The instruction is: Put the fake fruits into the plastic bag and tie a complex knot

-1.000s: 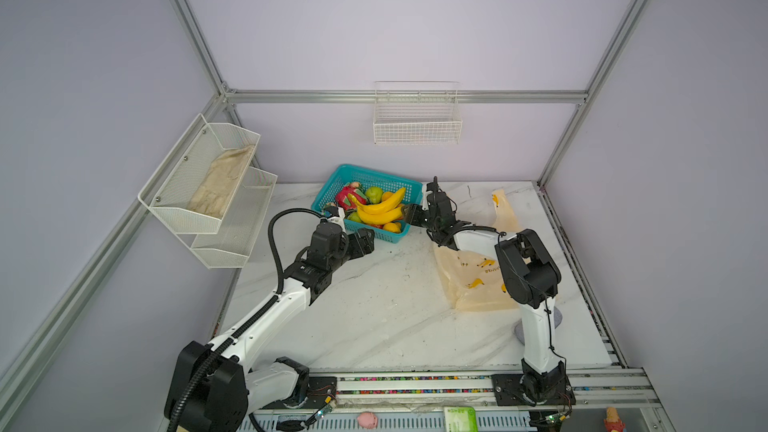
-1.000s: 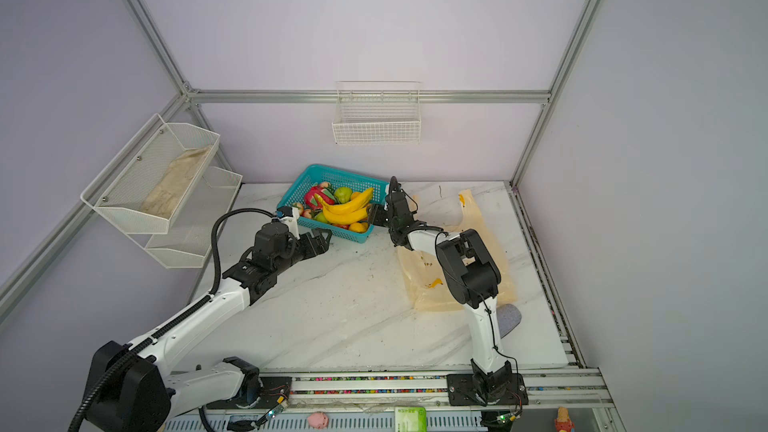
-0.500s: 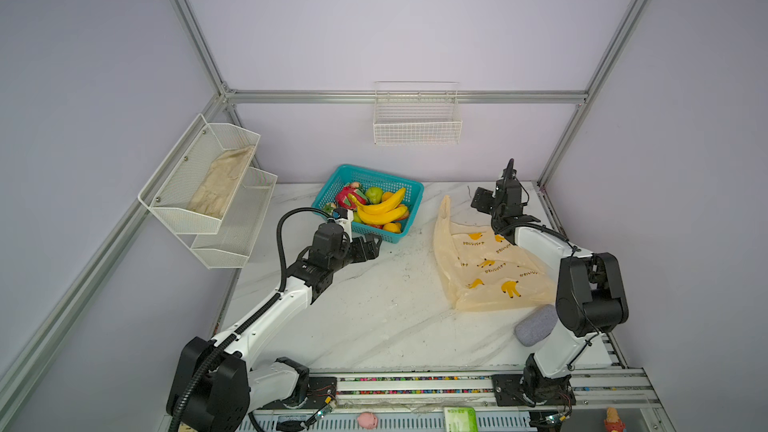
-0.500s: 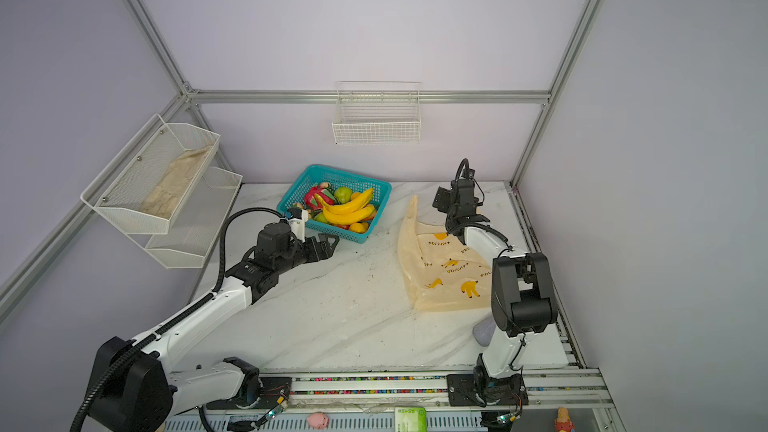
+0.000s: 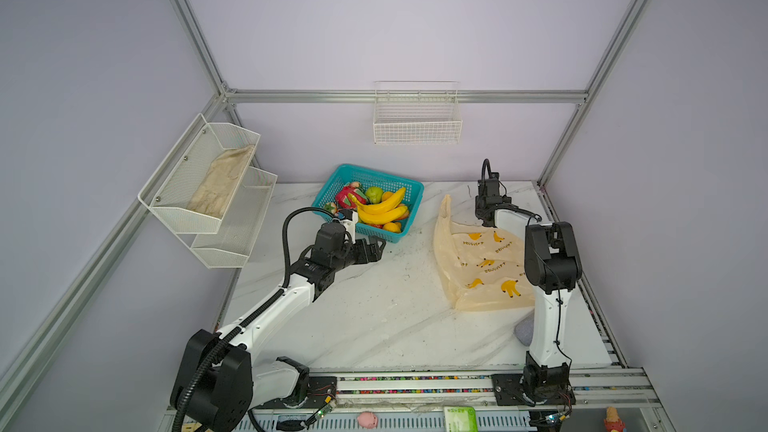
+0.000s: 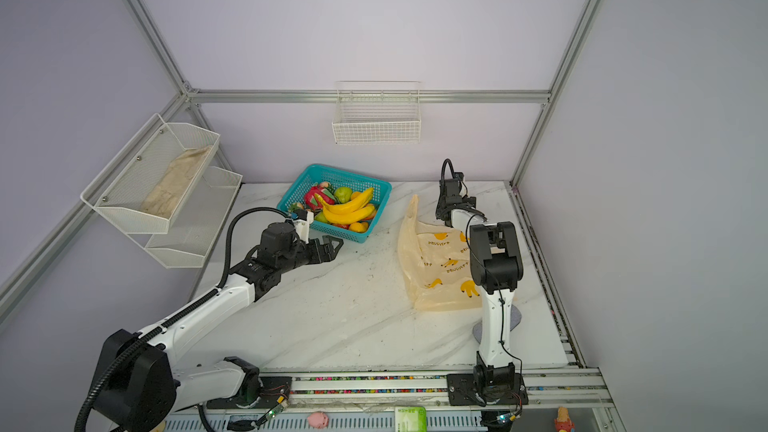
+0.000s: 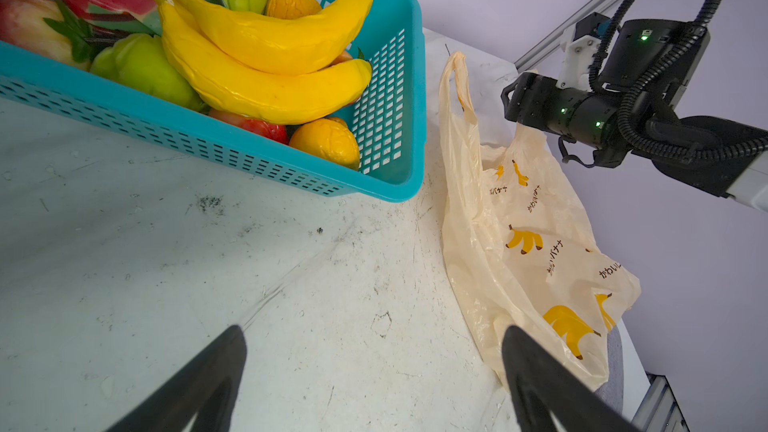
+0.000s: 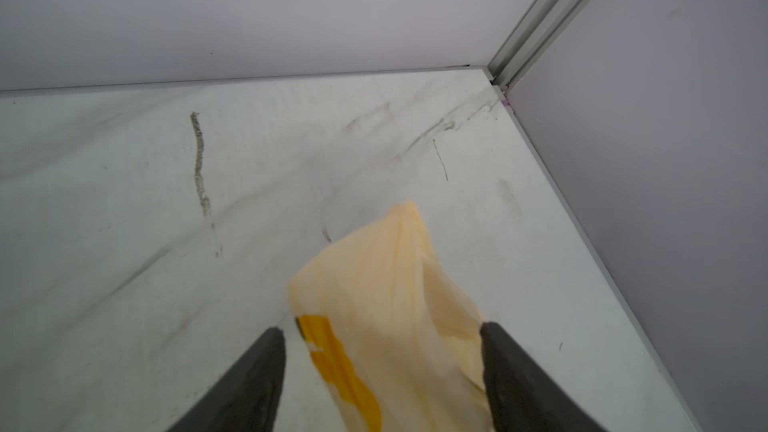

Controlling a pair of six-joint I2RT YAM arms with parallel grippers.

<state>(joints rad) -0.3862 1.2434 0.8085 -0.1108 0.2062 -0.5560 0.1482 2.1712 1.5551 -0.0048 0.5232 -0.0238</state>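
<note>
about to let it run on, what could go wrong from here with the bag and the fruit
1. The bag lies flat on the table, and only thin film sits between the right gripper's open jaws. A close may slip off or pinch both layers together.
2. The bananas lie on top of the other fruits in the basket. The left gripper, open in front of it, may spill pieces or shove the basket.
</note>
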